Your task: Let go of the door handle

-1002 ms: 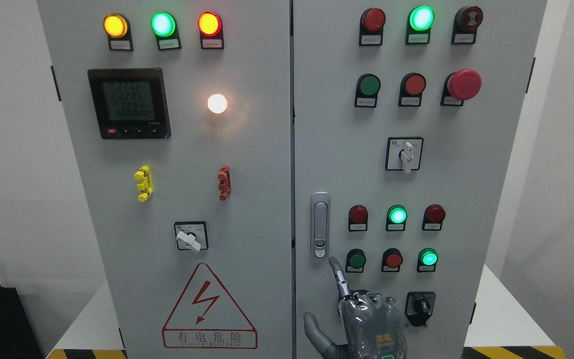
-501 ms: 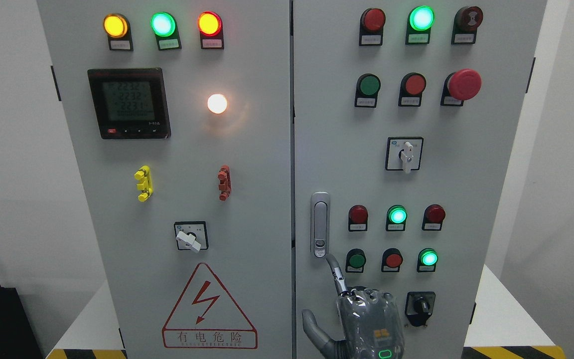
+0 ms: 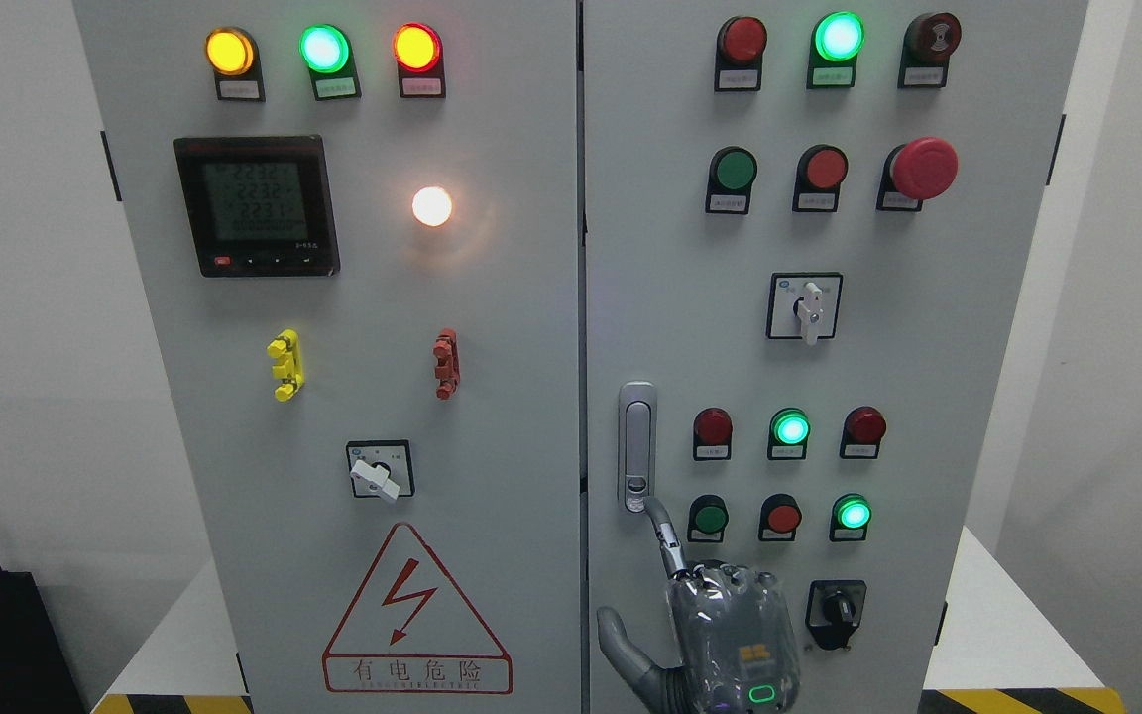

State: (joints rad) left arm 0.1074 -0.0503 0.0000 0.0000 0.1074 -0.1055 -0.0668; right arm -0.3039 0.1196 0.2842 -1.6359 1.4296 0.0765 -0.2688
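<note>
Fingertip work is going on low in the frame, right of the middle. The right hand comes up from the bottom edge with one finger stuck out and the rest curled in — it grips nothing. That finger's tip has crept up since a second ago and now touches the bottom end of the door handle, the silver bar on the right door near the middle seam. So the hand looks to be going toward the handle, not letting go — the release seems not done yet. The left hand does not show.
</note>
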